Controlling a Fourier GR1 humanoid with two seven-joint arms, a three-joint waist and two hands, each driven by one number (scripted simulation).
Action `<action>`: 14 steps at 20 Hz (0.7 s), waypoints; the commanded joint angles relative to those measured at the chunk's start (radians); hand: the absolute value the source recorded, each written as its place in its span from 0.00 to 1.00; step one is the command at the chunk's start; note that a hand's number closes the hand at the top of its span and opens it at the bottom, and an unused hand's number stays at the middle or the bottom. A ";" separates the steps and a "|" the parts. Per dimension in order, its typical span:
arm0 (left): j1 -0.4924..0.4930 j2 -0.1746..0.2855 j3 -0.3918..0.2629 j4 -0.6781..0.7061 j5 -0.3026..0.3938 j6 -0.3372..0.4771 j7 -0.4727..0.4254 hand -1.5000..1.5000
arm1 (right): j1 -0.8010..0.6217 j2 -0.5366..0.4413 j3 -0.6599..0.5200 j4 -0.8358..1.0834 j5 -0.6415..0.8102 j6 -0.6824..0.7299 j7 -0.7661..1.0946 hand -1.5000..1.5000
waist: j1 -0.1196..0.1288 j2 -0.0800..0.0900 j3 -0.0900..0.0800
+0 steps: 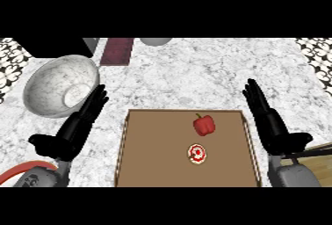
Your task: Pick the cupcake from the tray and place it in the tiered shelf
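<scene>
Cupcake (198, 154) sits on tray (156, 145), near-centre, w/ red pepper (204, 125) just beyond, not touching. L hand (70, 132) & R hand (277, 129) flank tray over tabletop (194, 74), fingers straight, holding nothing. Grey bowl (62, 85) far left.

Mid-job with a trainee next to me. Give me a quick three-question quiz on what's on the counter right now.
1. True or false: the cupcake lies on the tray, nearer the robot than the pepper.
2. What do the left hand and right hand hold? A) the cupcake B) the pepper C) nothing; both are open beside the tray
3. Fill in: the bowl stands off the tray, to its far ____ side.

Key: 1 true; 2 C; 3 left.
</scene>
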State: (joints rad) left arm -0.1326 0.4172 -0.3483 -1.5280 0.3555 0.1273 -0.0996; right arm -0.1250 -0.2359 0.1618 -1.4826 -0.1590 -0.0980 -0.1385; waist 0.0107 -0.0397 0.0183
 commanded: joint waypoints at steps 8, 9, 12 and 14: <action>-0.011 -0.040 0.118 0.002 -0.075 0.270 0.098 0.50 | -0.260 0.129 0.212 0.083 0.004 0.167 0.182 0.00 | 0.017 0.042 -0.018; -0.043 -0.004 0.144 -0.003 -0.049 0.232 0.108 0.50 | -0.262 0.133 0.181 0.093 -0.143 0.288 0.190 0.00 | 0.026 0.046 -0.017; 0.006 0.017 0.180 -0.010 -0.042 0.227 0.100 0.50 | -0.330 0.087 0.106 0.148 -0.256 0.470 0.098 0.00 | 0.019 0.045 -0.017; 0.042 -0.019 0.135 -0.054 -0.092 0.279 0.104 0.50 | -0.310 0.025 0.118 0.073 -0.289 0.577 0.115 0.00 | 0.004 0.039 -0.017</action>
State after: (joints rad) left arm -0.1395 0.4176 -0.2073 -1.5551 0.2958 0.3624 0.0097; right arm -0.4039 -0.1625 0.3070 -1.3999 -0.3442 0.3053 -0.0213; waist 0.0302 0.0008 0.0015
